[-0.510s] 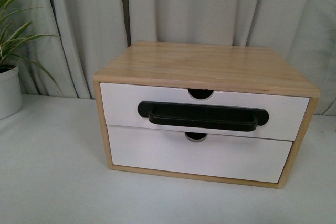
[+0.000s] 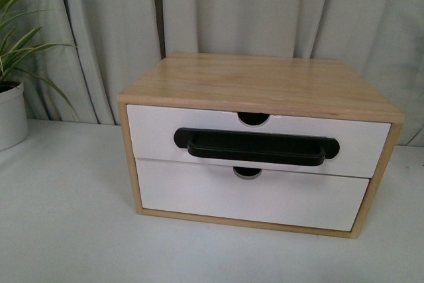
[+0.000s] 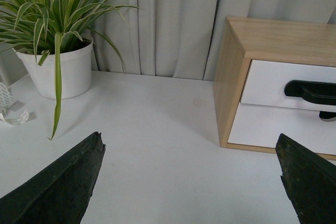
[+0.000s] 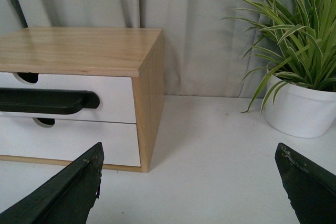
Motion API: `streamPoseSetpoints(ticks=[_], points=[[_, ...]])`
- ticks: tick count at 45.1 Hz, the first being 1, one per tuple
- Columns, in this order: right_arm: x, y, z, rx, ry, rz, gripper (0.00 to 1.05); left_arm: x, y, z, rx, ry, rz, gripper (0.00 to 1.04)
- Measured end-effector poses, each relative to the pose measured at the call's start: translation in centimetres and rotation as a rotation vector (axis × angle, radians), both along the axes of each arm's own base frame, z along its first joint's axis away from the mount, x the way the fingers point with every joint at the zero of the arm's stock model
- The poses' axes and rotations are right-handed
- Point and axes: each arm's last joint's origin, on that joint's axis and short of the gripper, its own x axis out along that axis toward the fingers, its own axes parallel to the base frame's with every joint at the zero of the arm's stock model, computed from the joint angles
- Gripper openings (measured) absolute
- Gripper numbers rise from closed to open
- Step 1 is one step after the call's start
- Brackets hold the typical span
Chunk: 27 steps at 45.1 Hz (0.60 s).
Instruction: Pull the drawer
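Pulling the drawer (image 2: 159, 134), shut in the top slot of the box (image 2: 265, 81) on the table (image 2: 66, 217), risks dragging the whole box toward you, since your left tool (image 3: 188, 137) and right tool (image 4: 189, 145) both gape wide and empty, bracing nothing.

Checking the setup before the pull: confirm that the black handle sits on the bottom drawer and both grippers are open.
One detail is wrong: the front view shows the black handle on the top drawer, not the bottom drawer. The left gripper and right gripper are open.
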Motion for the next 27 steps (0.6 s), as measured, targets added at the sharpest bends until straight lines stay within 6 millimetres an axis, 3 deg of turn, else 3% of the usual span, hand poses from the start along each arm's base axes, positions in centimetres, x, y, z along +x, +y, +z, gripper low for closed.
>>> streamPoseSetpoints(ticks=[22, 25, 27], points=[[0.0, 0.0, 0.0, 0.0, 0.0, 0.0, 0.96, 0.0, 0.0, 0.0, 0.0, 0.0, 0.0, 0.99], [0.02, 0.01, -0.03, 0.005, 0.116, 0.097, 0.96, 0.05, -0.05, -0.04, 0.012, 0.008, 0.02, 0.99], [0.11, 0.02, -0.02, 0.016, 0.209, 0.16, 0.96, 0.24, -0.06, -0.05, 0.071, 0.031, 0.162, 0.99]])
